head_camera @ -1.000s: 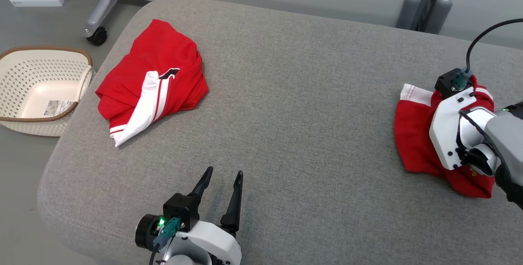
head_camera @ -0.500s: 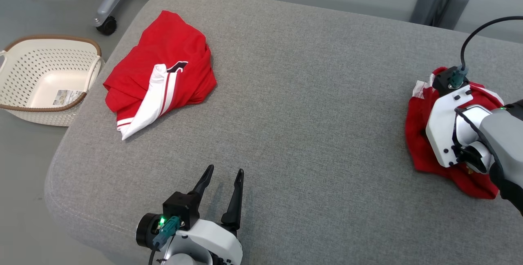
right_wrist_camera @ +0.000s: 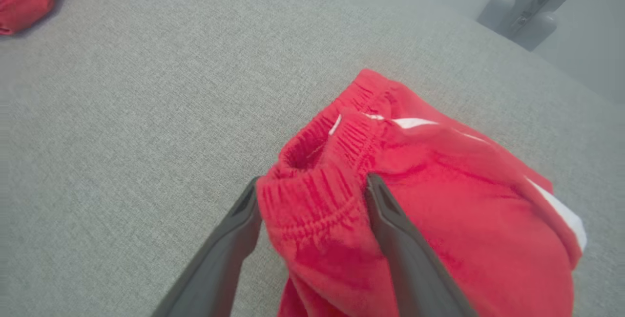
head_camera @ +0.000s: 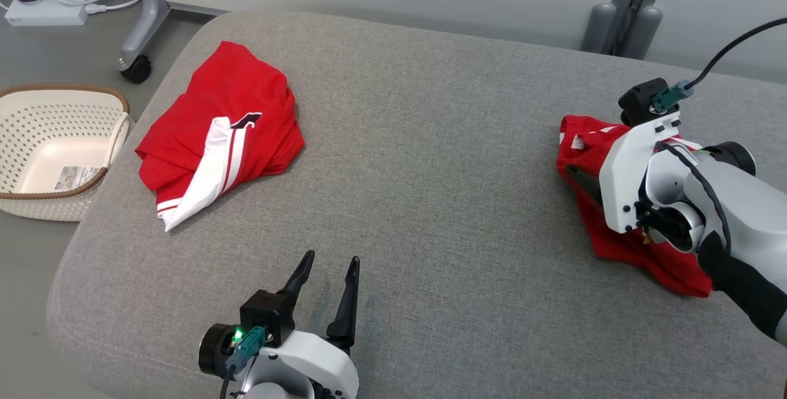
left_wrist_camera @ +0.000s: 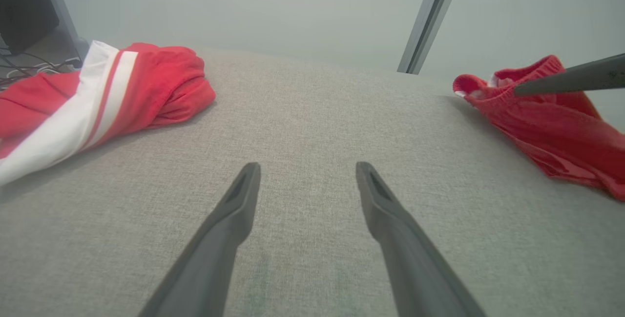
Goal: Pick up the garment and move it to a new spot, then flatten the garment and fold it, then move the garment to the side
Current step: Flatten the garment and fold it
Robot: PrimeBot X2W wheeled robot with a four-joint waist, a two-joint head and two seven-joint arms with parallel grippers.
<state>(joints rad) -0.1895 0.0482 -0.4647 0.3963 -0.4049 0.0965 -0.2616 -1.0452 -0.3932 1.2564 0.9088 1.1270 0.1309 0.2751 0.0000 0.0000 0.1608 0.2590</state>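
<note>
Grey woven upholstery (head_camera: pixel 430 171) covers most of the head view, with pale floor on the left and a light wall along the top. Two red garments are on it, well apart. One folded garment (head_camera: pixel 240 110), with a white striped panel, lies at upper left. The garment (head_camera: pixel 621 248) of the task is at the right edge, partly under the right arm. One cream perforated basket (head_camera: pixel 61 110) with a brown rim stands on the floor at far left. One white power strip (head_camera: pixel 43 13) with cables is in the top-left corner, near one black caster (head_camera: pixel 136 69).

The left gripper (head_camera: pixel 331 257) is at bottom centre, its fingers pointing up the frame and parted with nothing between them, low over bare cushion. The right arm comes in from the lower right edge, its white wrist housing tilted over the garment. In the right wrist view the right gripper (right_wrist_camera: pixel 312 185) straddles a bunch of the elastic waistband. Its fingers are spread about as wide as the left's, and the cloth touches both inner faces without being squeezed flat. In the left wrist view the waistband stands raised at a fingertip, while the rest slopes down onto the cushion.

A paper label (head_camera: pixel 74 174) lies in the basket, its print too small to read. The black mark (head_camera: pixel 246 120) on the folded garment cannot be read either.
</note>
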